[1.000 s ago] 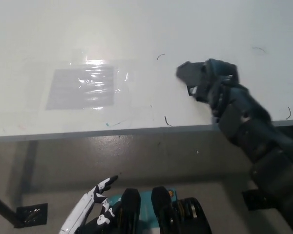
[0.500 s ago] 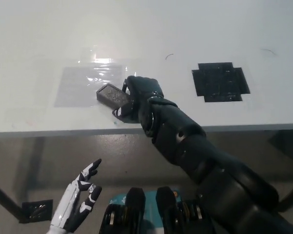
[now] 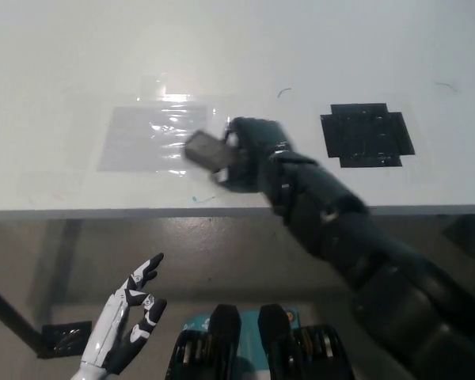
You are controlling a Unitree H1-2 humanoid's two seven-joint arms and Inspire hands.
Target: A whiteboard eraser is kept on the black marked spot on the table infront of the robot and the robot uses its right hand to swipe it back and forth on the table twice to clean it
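My black right hand (image 3: 249,154) is shut on the dark grey whiteboard eraser (image 3: 207,150), pressing it onto the white table (image 3: 301,47) near the front edge. The eraser sticks out to the left of the hand, at the right edge of a shiny taped plastic patch (image 3: 146,138). The black marked spot (image 3: 366,134) lies bare well to the right of the hand. My white left hand (image 3: 127,321) rests open below the table edge at the lower left.
The table's front edge (image 3: 103,212) runs across the middle of the picture, with floor below it. Small pen marks (image 3: 283,92) dot the tabletop. A dark table leg and foot plate (image 3: 59,336) stand at the lower left.
A second ago the hand and eraser covered the marked spot; they swept left to the plastic patch, and since half a second ago have slid slightly back to the right. The camera shifted a little.
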